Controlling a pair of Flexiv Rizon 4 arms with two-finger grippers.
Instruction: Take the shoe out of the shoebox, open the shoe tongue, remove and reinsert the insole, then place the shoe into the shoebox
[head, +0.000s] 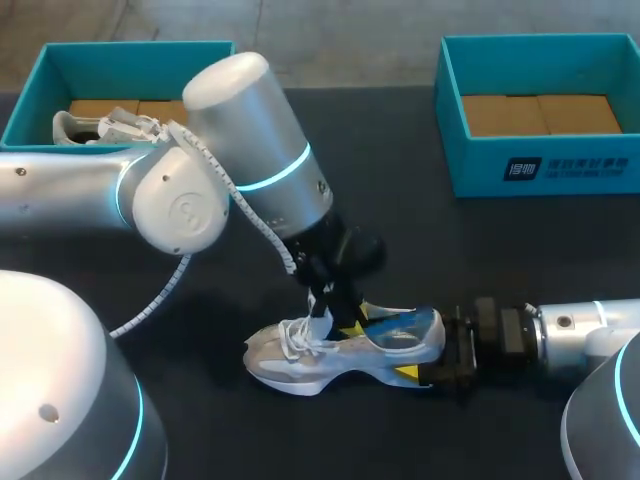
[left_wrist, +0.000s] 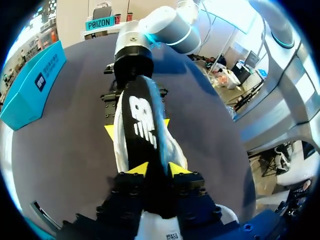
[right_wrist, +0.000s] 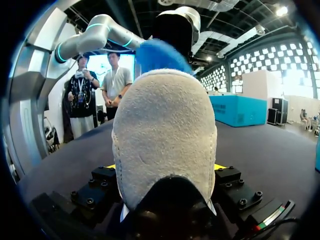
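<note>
Claws (left_wrist: 159, 170) (right_wrist: 165, 167) on shoe (head: 300, 360), insole (left_wrist: 142, 120); dark table (head: 420, 230)

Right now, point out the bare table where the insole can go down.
Widest bare table lies between the left shoebox and the right shoebox. A narrower strip runs between the right shoebox and the right gripper. Crowded: around the shoe, where the left gripper holds the insole.
</note>
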